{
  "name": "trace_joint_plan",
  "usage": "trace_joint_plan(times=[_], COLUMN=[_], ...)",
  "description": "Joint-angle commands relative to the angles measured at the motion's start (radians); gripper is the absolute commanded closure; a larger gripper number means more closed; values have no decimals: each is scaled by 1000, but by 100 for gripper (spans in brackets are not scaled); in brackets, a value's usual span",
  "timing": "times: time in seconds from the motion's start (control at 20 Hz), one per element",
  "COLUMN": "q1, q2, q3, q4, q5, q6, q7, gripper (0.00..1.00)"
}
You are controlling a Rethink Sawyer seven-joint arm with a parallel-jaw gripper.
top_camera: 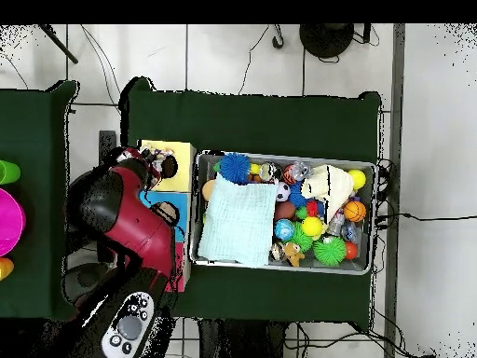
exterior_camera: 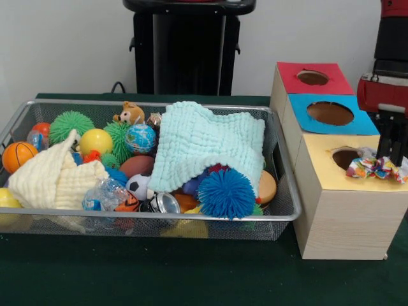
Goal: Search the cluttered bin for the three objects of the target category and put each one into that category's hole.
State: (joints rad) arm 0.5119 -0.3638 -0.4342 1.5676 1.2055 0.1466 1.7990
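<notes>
My gripper hangs over the yellow-topped box at the right, just right of its hole. It is shut on a crinkled, many-coloured wrapper that rests at the hole's edge. In the overhead view the arm covers most of the boxes, and the gripper is over the yellow box. Behind the yellow box stand a blue-topped box and a red-topped box, each with a round hole.
A wire bin fills the left and middle. A light-blue cloth and a cream cloth lie over balls, among them a blue spiky ball, a green spiky ball and a basketball.
</notes>
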Motion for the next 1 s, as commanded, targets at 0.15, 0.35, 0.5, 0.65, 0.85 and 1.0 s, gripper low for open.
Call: trace_joint_plan(times=[0.15, 0.35, 0.5, 0.65, 0.85, 1.0], q1=[-138, -169, -189, -191, -190, -200], q2=[-44, -80, -99, -106, -110, -121], q3=[333, 353, 368, 361, 352, 357], q4=[122, 166, 188, 194, 196, 209], q5=[-175, -237, -275, -294, -308, -320], q6=[-151, -152, -154, -143, -135, -134], q7=[130, 153, 170, 186, 205, 209], gripper=[100, 100, 100, 100, 100, 100])
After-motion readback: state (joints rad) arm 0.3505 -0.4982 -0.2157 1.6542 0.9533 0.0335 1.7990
